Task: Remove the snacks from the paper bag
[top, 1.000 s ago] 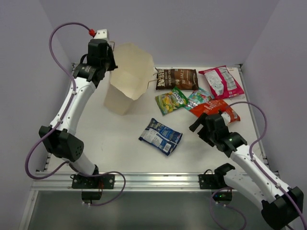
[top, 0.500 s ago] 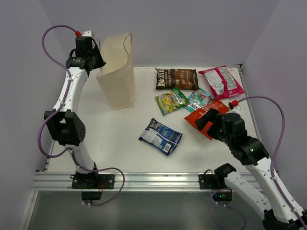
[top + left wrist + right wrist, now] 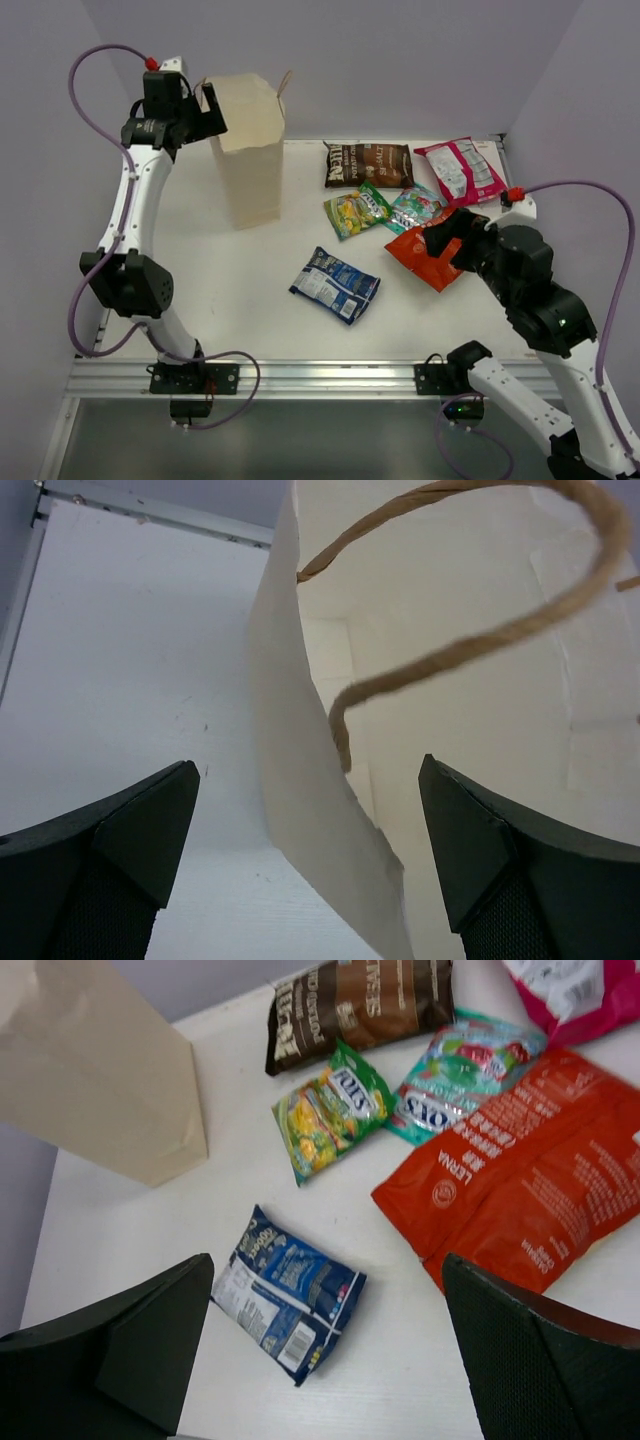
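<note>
Our left gripper [image 3: 305,780], jaws spread wide, straddles the top rim of the upright paper bag [image 3: 250,160], gripping nothing. Six snacks [image 3: 356,210] lie on the table [image 3: 240,280] right of the bag; our right gripper [image 3: 328,1260] hangs above them, jaws likewise apart.

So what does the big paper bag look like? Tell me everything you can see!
It is a tall cream paper bag with thin brown string handles. It stands upright on the white table, at the far left, with its top open and the sides a little creased. The left gripper is open around one top edge, and its fingers do not seem to touch the paper.
</note>
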Available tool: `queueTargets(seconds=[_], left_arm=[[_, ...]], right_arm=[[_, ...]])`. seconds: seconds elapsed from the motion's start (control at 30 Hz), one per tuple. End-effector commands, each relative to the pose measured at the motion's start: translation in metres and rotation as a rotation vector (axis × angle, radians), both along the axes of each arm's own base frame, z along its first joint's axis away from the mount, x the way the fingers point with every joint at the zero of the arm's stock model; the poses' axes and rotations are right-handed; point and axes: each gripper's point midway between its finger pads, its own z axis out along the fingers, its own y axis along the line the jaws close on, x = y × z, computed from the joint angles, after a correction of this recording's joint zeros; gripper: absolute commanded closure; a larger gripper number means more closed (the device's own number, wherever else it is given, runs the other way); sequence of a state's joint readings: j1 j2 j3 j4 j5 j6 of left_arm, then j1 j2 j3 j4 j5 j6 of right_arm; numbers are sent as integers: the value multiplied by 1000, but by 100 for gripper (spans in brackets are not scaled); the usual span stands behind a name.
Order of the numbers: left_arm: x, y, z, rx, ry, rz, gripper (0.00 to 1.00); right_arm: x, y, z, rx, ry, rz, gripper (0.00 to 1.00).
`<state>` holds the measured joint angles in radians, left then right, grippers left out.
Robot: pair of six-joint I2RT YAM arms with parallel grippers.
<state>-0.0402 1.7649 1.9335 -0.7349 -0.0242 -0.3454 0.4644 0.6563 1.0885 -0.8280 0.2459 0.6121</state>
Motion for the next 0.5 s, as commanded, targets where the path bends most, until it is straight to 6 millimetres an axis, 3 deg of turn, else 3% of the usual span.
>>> queueTargets(seconds=[0.0, 0.07, 0.13, 0.17, 0.3, 0.33, 0.4, 0.43, 0.47], left_arm=[[-41, 9, 73, 28, -132, 12, 0], [-64, 8, 96, 19, -181, 2, 0], [-82, 6, 101, 17, -194, -11, 0], [-103, 7, 120, 20, -248, -15, 0], [-154, 5, 148, 70, -379, -76, 0], [-177, 6, 154, 80, -423, -80, 0], [-198, 10, 162, 111, -482, -69, 0], [-218, 15, 168, 128, -521, -50, 0], [-223, 20, 160, 144, -504, -30, 0]], right_arm=[[3, -18, 53, -100, -151, -18, 1], [3, -24, 74, -122, -217, -31, 1], [-1, -33, 102, -139, -301, -50, 1], [-4, -39, 113, -145, -332, -68, 1], [-27, -61, 165, -201, -503, -96, 1], [-31, -65, 171, -206, -527, -105, 1], [-44, -75, 186, -214, -582, -125, 1], [-47, -78, 190, -219, -599, -133, 1], [-51, -82, 193, -243, -617, -138, 1]])
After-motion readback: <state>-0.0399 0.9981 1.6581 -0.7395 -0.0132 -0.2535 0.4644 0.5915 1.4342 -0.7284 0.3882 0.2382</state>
